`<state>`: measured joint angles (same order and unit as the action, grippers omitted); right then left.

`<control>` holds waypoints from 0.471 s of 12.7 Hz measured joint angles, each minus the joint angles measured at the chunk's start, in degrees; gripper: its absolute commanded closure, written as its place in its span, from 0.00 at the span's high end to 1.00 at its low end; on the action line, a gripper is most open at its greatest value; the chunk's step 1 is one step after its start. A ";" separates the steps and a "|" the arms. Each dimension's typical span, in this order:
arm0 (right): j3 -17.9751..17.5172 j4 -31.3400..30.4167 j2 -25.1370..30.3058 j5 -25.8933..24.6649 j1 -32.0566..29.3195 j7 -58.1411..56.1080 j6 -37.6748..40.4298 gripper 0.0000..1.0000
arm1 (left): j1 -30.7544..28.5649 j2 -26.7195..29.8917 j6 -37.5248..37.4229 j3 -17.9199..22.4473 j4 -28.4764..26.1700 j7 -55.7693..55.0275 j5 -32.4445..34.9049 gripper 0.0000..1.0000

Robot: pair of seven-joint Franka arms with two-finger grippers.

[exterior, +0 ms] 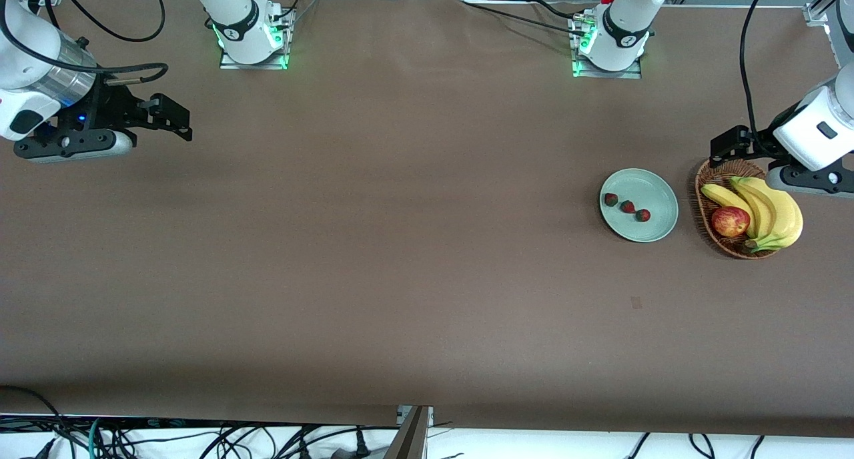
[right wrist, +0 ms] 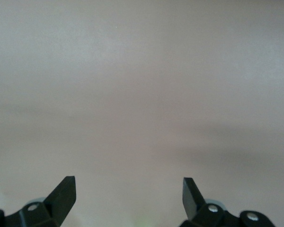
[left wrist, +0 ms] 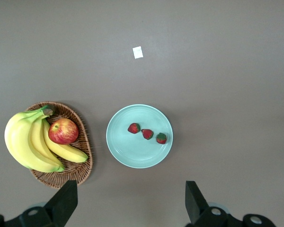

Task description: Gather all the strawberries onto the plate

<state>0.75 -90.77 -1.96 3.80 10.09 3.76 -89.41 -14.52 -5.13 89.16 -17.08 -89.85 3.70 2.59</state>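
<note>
Red: 3 strawberries (exterior: 627, 207) in a row on the mint plate (exterior: 657, 232), near the table's left-arm end.
Handling: likely light, soft, bruisable; pinch gently at the sides.
Left gripper (exterior: 724, 149): spread wide, empty, over the basket (exterior: 702, 202).
Right gripper (exterior: 175, 120): spread wide, empty, waiting over the table's right-arm end.

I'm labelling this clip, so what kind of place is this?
Probably a robotics lab bench: two arms bolted along a brown-covered table, loose cables at its edge, and staged fruit, with strawberries on a plate beside a basket.

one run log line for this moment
strawberries: three on plate | left end effector: open, above basket | right end effector: open, waiting
</note>
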 measured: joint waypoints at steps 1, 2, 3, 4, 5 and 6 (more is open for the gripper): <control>0.00 0.06 0.00 0.00 0.00 -0.02 0.02 0.99 | 2.63 0.85 0.08 2.74 -1.05 0.00 -0.34 1.00; 0.00 0.06 0.00 0.00 0.00 -0.03 0.03 0.99 | 5.66 1.70 0.20 5.70 -2.18 0.00 -0.44 1.00; 0.00 0.06 0.00 0.00 0.00 -0.03 0.03 0.99 | 9.03 2.56 0.31 8.94 -3.25 0.00 -0.52 1.00; 0.00 0.07 0.00 0.00 0.00 -0.03 0.03 0.99 | 11.88 3.30 0.41 11.54 -4.10 -0.03 -0.59 1.00; 0.00 0.09 0.00 0.00 0.00 -0.03 0.01 0.99 | 13.23 3.89 0.47 12.66 -4.65 -0.12 -0.68 1.00; 0.00 0.14 0.00 0.00 0.00 -0.03 -0.02 0.99 | 13.66 4.22 0.47 12.94 -4.84 -0.21 -1.13 1.00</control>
<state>0.75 -90.62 -1.96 3.80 10.09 3.73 -89.43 -0.86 -0.91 89.63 -4.14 -94.68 3.48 1.47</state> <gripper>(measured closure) 0.004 0.000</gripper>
